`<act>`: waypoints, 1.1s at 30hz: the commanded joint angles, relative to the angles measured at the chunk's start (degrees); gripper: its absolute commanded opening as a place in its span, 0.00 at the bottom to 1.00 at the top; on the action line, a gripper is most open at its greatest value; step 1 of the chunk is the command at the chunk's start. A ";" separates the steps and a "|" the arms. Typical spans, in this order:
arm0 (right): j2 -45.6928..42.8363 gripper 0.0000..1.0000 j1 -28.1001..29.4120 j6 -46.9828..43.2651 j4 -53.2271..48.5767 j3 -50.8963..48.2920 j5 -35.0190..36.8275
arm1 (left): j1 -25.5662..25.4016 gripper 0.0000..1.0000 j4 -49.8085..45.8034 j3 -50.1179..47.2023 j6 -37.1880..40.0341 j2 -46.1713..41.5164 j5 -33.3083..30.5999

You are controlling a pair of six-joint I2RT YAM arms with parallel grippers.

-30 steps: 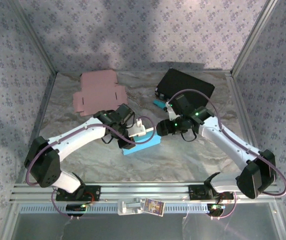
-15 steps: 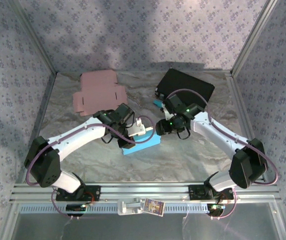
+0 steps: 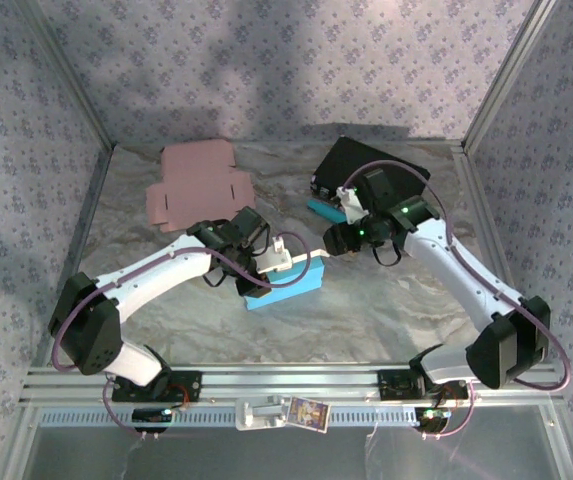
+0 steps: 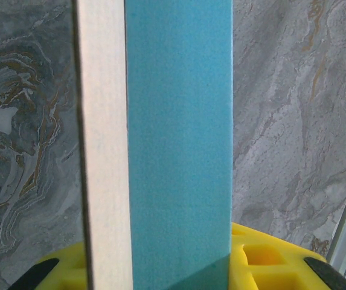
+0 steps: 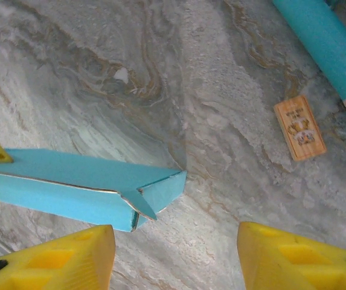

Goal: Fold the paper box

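Now right end effector (image 3: 335, 241) has backed off blue box (image 3: 284, 287).

No word or number can be read anywhere. In the right wrist view a small orange tag (image 5: 300, 128) lies flat on the marbled table (image 5: 70, 78) toward the right, and it carries dark printed lines and a pale emblem, all too blurred to make out. In the top view a small card (image 3: 308, 413) sits on the near rail (image 3: 116, 380) at the middle, its colourful print too small to read.
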 commanded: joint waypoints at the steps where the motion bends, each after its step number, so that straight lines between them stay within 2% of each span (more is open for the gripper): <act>1: 2.44 0.55 0.59 -8.47 -4.91 2.62 -3.06 | -0.06 0.27 -1.17 1.21 1.18 -0.22 0.94; 6: 5.76 0.45 1.23 -11.52 -6.63 4.66 -2.82 | -0.02 0.27 -1.26 1.09 1.13 -0.32 0.93; 14: 10.01 0.38 2.16 -12.96 -7.59 8.21 -2.48 | -0.07 0.27 -1.30 1.31 1.17 -0.26 0.98; 18: 10.97 0.32 2.99 -13.56 -7.93 8.55 -2.71 | -0.02 0.27 -1.28 1.31 1.18 -0.13 0.88; 28: 9.96 0.23 3.51 -13.34 -8.15 7.25 -2.37 | -0.07 0.27 -1.38 0.93 1.00 -0.64 0.94; 33: 9.97 0.23 3.50 -13.22 -8.15 6.71 -1.77 | -0.07 0.27 -1.57 0.91 0.95 -0.60 0.85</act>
